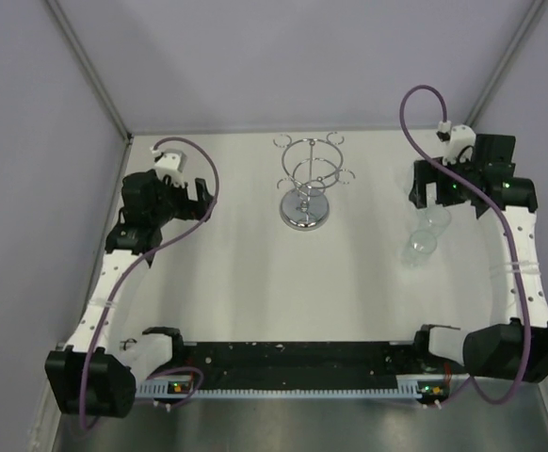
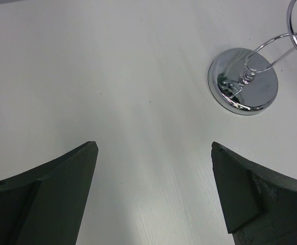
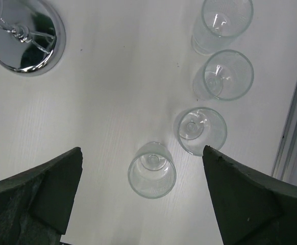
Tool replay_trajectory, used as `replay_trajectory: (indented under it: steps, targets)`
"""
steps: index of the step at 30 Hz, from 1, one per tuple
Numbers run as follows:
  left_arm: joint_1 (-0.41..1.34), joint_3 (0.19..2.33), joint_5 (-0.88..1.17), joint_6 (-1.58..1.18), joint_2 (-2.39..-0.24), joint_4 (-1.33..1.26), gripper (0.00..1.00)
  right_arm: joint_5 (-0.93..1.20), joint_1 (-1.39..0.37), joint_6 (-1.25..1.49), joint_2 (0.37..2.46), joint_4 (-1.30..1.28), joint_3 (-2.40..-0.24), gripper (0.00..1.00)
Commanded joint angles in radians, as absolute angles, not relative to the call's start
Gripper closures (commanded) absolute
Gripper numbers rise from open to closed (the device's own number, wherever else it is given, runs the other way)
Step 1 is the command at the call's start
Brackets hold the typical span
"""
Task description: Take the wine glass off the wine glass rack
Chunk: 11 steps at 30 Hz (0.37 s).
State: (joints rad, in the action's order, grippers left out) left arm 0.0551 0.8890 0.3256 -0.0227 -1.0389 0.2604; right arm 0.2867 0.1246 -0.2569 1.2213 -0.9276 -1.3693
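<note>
My right gripper [image 3: 141, 150] stood wide open to the right of the wine glass rack [image 3: 26, 35], its fingers [image 3: 41, 194] spread far apart and clasping nothing. Directly beneath that gap the wine glass [image 3: 152, 171] stood on the white table [image 3: 113, 92], off the rack, to the right of its round mirrored base and well apart from it. Three other glasses [image 3: 227, 74] ran on from it in a curving line on that same side of the rack, each just beside the next. All four seemed to stand rim up, though clear glass on a white top made that hard to read from my wrist. The rack stood upright on its base. My left gripper [image 2: 153, 147] was also spread wide and held nothing, hovering over bare table on the rack's left side, with the chrome base near it
</note>
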Motion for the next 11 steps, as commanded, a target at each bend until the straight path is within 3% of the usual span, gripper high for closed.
replay_trajectory:
  steps: [1,11]
  targets:
    - [0.057,0.977,0.281,0.078,-1.048,0.270,0.02,0.166,0.048,-0.072,1.224,-0.832,-1.393,0.01]
    - [0.057,1.074,0.227,0.182,-1.034,0.314,0.02,0.262,0.021,-0.069,1.285,-0.787,-1.480,0.01]
